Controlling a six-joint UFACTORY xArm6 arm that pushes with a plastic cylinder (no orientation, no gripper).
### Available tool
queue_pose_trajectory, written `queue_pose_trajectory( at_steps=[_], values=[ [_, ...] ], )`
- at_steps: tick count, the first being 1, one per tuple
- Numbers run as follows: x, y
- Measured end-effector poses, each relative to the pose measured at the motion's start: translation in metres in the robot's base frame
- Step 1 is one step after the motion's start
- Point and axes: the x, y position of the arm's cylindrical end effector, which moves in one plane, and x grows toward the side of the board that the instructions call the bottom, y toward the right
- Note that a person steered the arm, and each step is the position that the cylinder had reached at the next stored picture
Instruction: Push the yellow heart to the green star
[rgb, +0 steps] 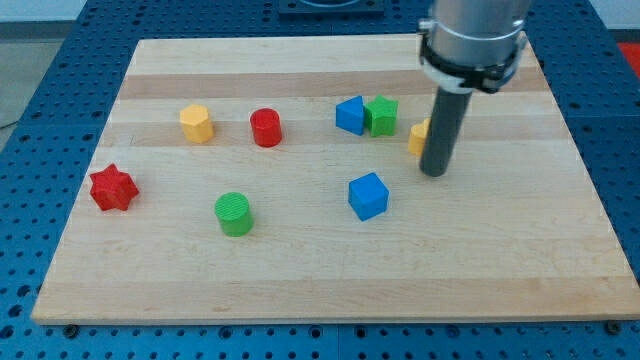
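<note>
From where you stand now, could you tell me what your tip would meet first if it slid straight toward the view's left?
My tip would probably meet the blue cube first, though it sits slightly lower, so I might just miss it. The yellow heart is partly hidden behind the rod.

Counter (300, 270): pale wooden board of glued lengthwise strips, lighter and darker bands running from the view's left to right; edges square, surface matte, evenly lit with soft shadows. Base (60, 60): blue perforated plate with a regular grid of round holes, visible on all four sides of the board. Top edge: a dark fixture, partly cut off, not identifiable.
</note>
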Motion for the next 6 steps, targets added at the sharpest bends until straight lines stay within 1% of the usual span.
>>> queue_pose_trajectory(
  at_steps=[1,4,6],
  values=[
    [-0.013,-0.018],
    [-0.024,0.003],
    [-0.045,0.022]
  ],
)
